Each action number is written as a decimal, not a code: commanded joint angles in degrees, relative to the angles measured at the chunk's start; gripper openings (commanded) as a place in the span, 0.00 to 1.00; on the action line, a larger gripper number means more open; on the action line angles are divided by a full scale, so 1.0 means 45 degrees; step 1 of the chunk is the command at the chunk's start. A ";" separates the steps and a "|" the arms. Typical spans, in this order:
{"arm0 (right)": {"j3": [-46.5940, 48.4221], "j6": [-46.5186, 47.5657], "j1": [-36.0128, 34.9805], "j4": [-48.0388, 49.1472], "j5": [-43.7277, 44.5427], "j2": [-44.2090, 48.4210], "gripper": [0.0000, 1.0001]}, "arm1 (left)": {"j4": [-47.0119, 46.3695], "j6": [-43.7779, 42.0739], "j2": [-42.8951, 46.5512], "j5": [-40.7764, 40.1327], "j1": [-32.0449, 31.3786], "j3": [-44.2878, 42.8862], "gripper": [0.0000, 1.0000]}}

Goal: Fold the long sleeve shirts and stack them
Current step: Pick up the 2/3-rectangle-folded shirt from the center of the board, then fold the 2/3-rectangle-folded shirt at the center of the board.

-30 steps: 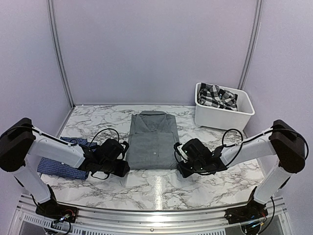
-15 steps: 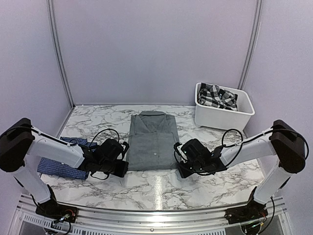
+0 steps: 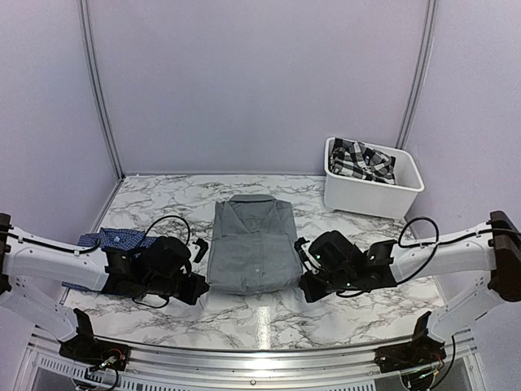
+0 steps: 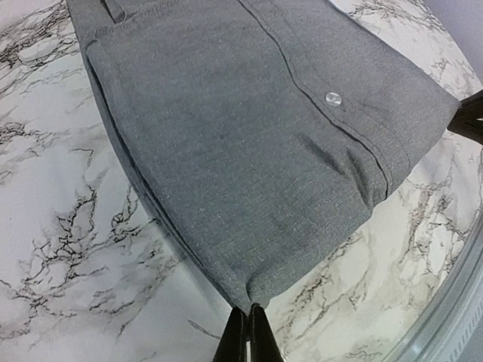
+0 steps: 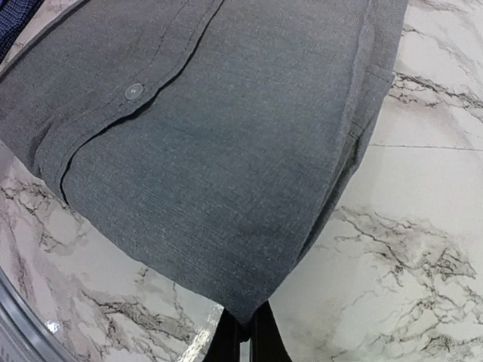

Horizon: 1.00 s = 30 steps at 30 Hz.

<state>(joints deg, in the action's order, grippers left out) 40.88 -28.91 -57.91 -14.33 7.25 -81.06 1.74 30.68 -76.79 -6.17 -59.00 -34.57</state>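
On the far left of the white marble-patterned tabletop [image 3: 269,314] lay a dark blue, finely checked cloth shirt [image 3: 114,239], partly hidden behind the left arm; how neatly it was folded could not be told. Next came the left gripper [image 4: 246,332], raised a little above the surface, its fingers pressed together and pinching the near left corner of the hem of a plain grey collared button-up shirt [image 3: 252,248]. That grey shirt lay at the middle of the tabletop as a narrow rectangle, buttons up, collar at the far end, no sleeves showing at its sides. At its near right corner the right gripper [image 5: 245,332] was likewise pressed together, pinching the hem. Further right and back stood a white plastic bin [image 3: 370,199] holding a crumpled black-and-white plaid cloth [image 3: 362,159].

The step in hand looked like the last fold of the grey shirt, hem toward collar. The next move would call for keeping both corners raised together, level, and carrying them away from the arms so the edges meet squarely. Stacking with the blue shirt was not yet done.
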 commanded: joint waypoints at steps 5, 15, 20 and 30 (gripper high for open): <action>0.1693 -0.0744 -0.0849 -0.1971 0.1565 0.1786 0.00 | 0.2084 0.0622 0.2604 -0.1036 -0.0426 -0.0844 0.00; 0.6173 0.2186 0.2938 -0.0055 0.1326 -0.2654 0.00 | 0.1403 -0.1545 -0.2164 0.2066 0.4523 -0.5519 0.00; 0.9918 0.2411 0.4987 0.0925 0.0189 -0.7440 0.00 | 0.0670 -0.1253 -0.8095 0.4683 0.6623 -1.0061 0.00; 1.0749 0.1757 0.5216 0.1402 -0.0580 -1.0592 0.00 | 0.0095 -0.0279 -1.1325 0.5320 0.6887 -1.1675 0.00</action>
<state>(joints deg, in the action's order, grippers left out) 92.14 -18.87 -33.21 -8.73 8.21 -130.54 3.81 27.62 -129.73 13.93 -26.94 -90.24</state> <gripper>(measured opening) 0.002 0.008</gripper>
